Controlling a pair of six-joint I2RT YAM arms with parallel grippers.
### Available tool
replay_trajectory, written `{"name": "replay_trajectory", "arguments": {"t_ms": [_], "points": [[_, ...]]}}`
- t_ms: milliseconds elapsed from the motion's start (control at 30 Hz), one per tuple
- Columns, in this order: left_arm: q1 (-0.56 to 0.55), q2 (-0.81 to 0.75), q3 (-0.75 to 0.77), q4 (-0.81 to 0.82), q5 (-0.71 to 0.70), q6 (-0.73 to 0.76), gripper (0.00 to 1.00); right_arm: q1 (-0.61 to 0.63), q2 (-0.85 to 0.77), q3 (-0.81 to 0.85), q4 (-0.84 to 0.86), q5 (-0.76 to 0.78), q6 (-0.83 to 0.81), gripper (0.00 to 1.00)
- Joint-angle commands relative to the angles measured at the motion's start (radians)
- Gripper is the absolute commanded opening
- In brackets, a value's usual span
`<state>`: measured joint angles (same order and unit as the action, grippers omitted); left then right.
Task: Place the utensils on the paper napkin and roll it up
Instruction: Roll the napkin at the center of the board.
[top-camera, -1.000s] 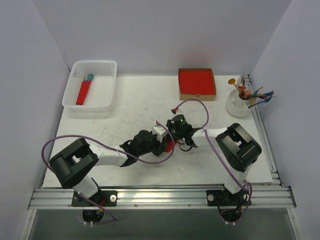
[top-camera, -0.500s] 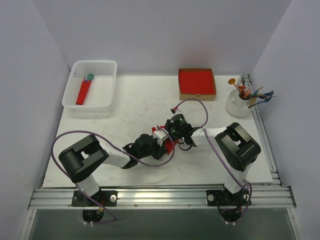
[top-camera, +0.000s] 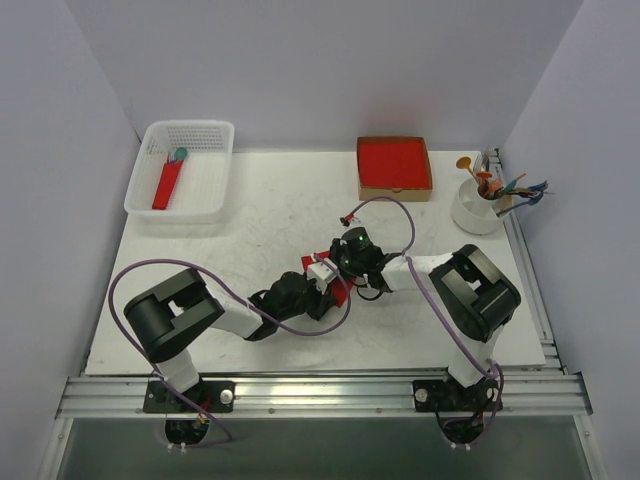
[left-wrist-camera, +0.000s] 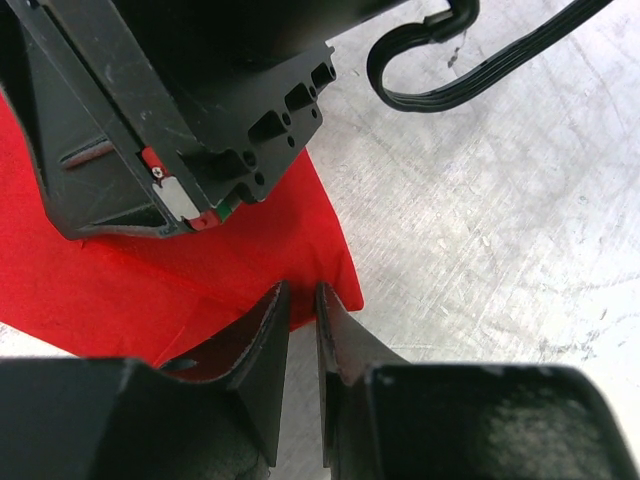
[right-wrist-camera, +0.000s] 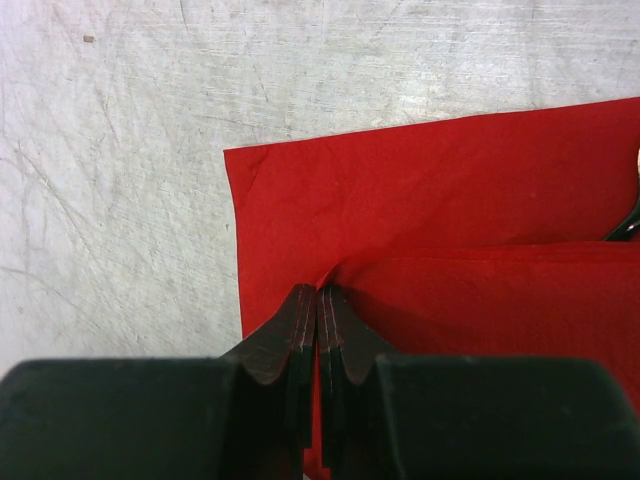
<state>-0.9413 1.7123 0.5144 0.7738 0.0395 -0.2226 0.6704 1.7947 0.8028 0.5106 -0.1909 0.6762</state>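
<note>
Top: left arm (top-camera: 235, 318) and right arm (top-camera: 420, 268) meet over the napkin (top-camera: 341, 292) at the middle of the table (top-camera: 260, 210); utensils visible.

Left wrist: left gripper (left-wrist-camera: 302, 310) jaws a sliver apart at the napkin's edge; whether they grip it cannot be told.

Right wrist: right gripper (right-wrist-camera: 318, 310) clamped on a raised fold.

Judgement: rolling is in hand; the next move needs an even forward tuck.

Table scuffed white; walls (top-camera: 300, 70) plain.

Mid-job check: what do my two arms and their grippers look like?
The left arm and right arm both have white tubular links joined by bulky black joint blocks. A purple cable loops off each. A green light glows on the right wrist. The left gripper and right gripper have black wedge-shaped fingers tapering to thin tips.
</note>
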Motion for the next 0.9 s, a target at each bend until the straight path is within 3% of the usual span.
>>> {"name": "replay_trajectory", "arguments": {"t_ms": [0, 333, 367, 467, 733, 867], "points": [[-0.021, -0.013, -0.002, -0.036, 0.028, -0.006, 0.25, 0.005, 0.025, 0.030, -0.020, 0.013, -0.018, 0.00], [-0.022, 0.010, -0.025, 0.016, 0.026, -0.029, 0.25, -0.005, 0.000, 0.047, -0.035, -0.008, -0.029, 0.01], [-0.022, 0.010, -0.028, 0.021, 0.026, -0.032, 0.25, -0.005, -0.006, 0.047, -0.037, -0.008, -0.032, 0.08], [-0.022, 0.010, -0.030, 0.025, 0.025, -0.037, 0.24, -0.012, -0.026, 0.064, -0.052, -0.005, -0.043, 0.17], [-0.022, 0.015, -0.025, 0.028, 0.031, -0.040, 0.24, -0.043, -0.098, 0.084, -0.064, -0.016, -0.073, 0.30], [-0.024, 0.018, -0.027, 0.032, 0.030, -0.041, 0.24, -0.100, -0.133, 0.041, -0.014, -0.071, -0.073, 0.43]]}}
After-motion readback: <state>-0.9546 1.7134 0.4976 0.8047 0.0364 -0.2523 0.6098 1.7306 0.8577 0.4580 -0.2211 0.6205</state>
